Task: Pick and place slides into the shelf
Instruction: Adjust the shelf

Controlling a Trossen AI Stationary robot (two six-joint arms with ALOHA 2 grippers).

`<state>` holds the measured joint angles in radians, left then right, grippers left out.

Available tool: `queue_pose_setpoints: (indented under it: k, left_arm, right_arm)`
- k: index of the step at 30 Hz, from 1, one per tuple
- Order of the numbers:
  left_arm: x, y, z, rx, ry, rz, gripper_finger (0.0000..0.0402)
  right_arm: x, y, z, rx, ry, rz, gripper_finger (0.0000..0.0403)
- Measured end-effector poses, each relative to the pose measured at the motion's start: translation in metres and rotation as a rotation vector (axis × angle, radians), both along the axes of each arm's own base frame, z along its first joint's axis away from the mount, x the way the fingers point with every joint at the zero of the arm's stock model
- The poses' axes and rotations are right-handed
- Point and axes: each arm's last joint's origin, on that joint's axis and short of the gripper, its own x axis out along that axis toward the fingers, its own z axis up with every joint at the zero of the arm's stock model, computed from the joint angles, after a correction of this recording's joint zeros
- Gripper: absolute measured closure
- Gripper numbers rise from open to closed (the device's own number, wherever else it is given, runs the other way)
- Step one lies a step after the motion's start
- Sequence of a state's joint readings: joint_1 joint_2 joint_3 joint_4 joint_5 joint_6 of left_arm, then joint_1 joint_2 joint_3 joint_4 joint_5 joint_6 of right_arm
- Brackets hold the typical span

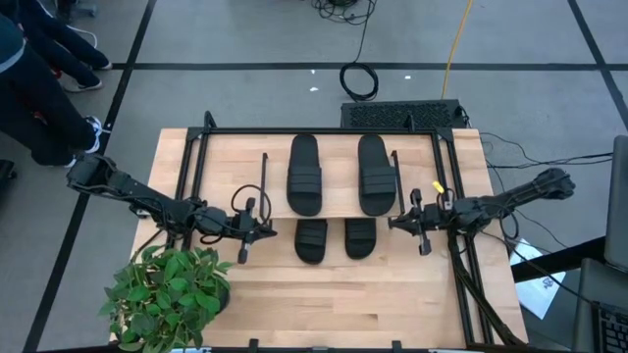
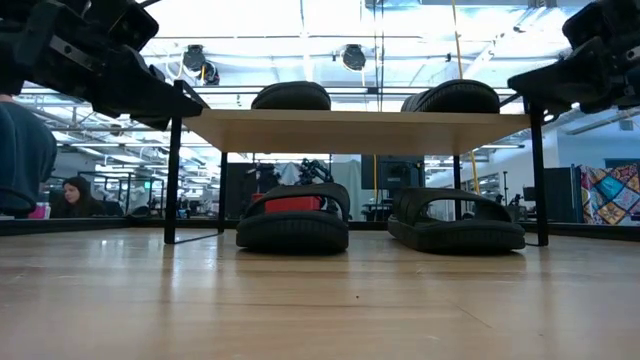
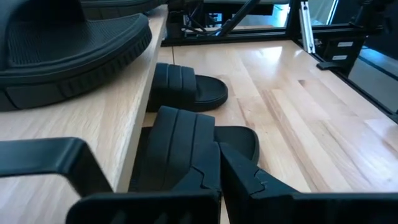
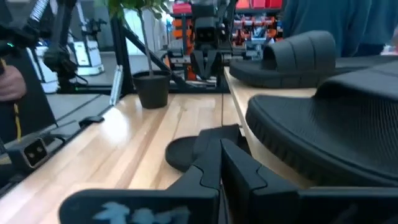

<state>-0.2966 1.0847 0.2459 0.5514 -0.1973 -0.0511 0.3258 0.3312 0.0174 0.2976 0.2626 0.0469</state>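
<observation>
The shelf (image 1: 340,178) is a low wooden board on thin black legs in the middle of the table. Two black slides (image 1: 304,175) (image 1: 377,175) lie side by side on its top board. Two more (image 1: 311,239) (image 1: 360,237) rest on their soles on the table, partly under the board's near edge; the low view shows them beneath the board (image 2: 293,222) (image 2: 455,222). My left gripper (image 1: 245,228) hovers shut off the shelf's left end and my right gripper (image 1: 422,228) shut off its right end. Both point at the shelf and touch nothing. Each wrist view shows its fingers closed together (image 3: 219,171) (image 4: 221,163).
A potted plant (image 1: 169,292) stands at the table's near left corner, close to my left arm. A black metal frame (image 1: 324,130) runs around the shelf area. A person (image 1: 34,88) stands beyond the far left corner. Bare wood (image 1: 343,304) lies toward the near edge.
</observation>
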Motion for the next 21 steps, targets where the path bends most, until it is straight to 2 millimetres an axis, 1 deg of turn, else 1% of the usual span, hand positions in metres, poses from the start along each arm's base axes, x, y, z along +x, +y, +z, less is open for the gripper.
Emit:
queue_pose_setpoints:
  k: [5,9,16,21]
  left_arm:
    - [0.000,0.000,0.000,0.005,0.000,0.006,0.0402]
    - [0.000,0.002,0.000,0.008,0.000,0.018,0.0402]
    - [0.003,0.011,0.000,0.011,0.001,0.064,0.0402]
    - [0.004,0.016,0.000,0.002,0.006,0.065,0.0402]
  right_arm:
    - [-0.007,-0.002,0.002,0.006,-0.018,0.004,0.0403]
    - [-0.011,-0.004,-0.001,0.010,0.005,0.003,0.0403]
    - [-0.013,-0.004,-0.003,0.041,0.023,0.002,0.0403]
    - [-0.013,-0.004,-0.004,0.055,0.036,-0.003,0.0403]
